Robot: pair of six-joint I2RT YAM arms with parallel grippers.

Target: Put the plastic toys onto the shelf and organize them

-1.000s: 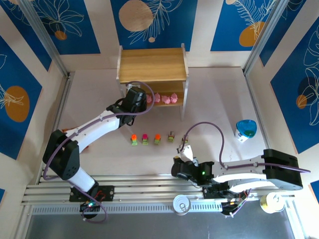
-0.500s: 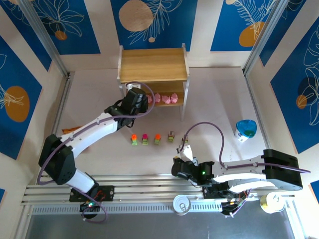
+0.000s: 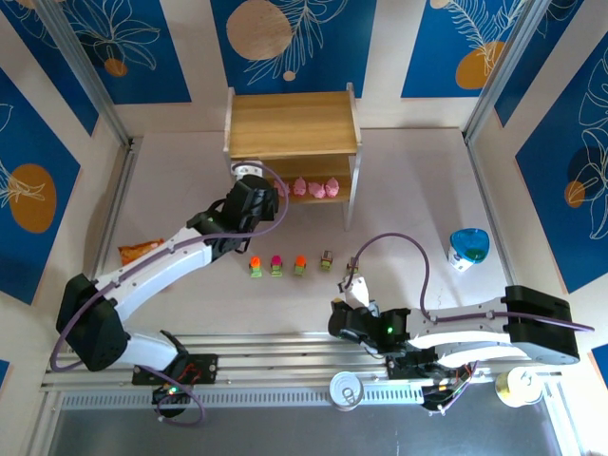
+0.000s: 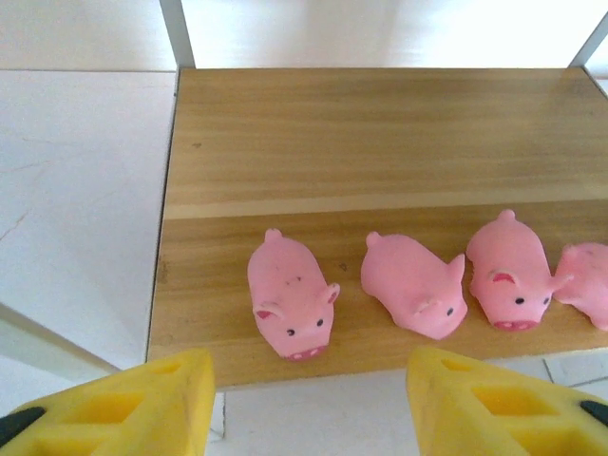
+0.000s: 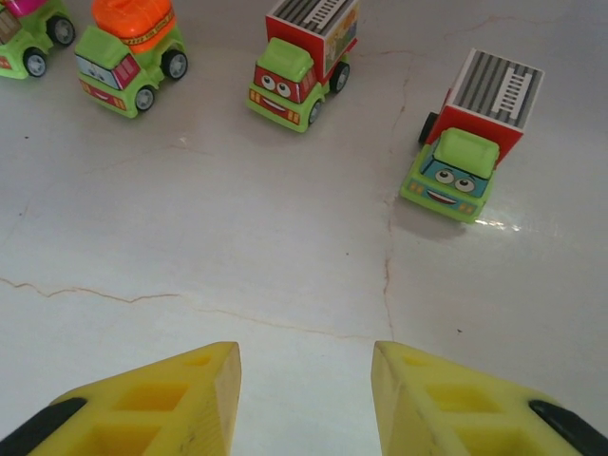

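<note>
The shelf (image 3: pixel 290 123) stands at the back of the table. On its lower board (image 4: pixel 380 133) several pink figures lie in a row, the leftmost (image 4: pixel 290 299) closest to me, then three more (image 4: pixel 415 285) (image 4: pixel 508 275). My left gripper (image 4: pixel 309 389) (image 3: pixel 264 193) is open and empty just in front of that board's edge. Green toy cars stand in a row on the table (image 3: pixel 255 266) (image 3: pixel 300 264). In the right wrist view an orange-topped car (image 5: pixel 128 52) and two striped-top trucks (image 5: pixel 304 57) (image 5: pixel 470 142) lie ahead of my right gripper (image 5: pixel 304 380) (image 3: pixel 351 285), which is open and empty.
A blue bowl (image 3: pixel 468 245) sits at the right. An orange snack bag (image 3: pixel 142 250) lies at the left under my left arm. Two round rolls (image 3: pixel 347 389) (image 3: pixel 518 385) rest by the arm bases. The shelf's white legs (image 3: pixel 349 204) flank the lower board.
My left gripper has drawn back from the shelf toward the near side, its jaws a little wider, leaving the leftmost pink figure on the board. The right arm has stayed put.
</note>
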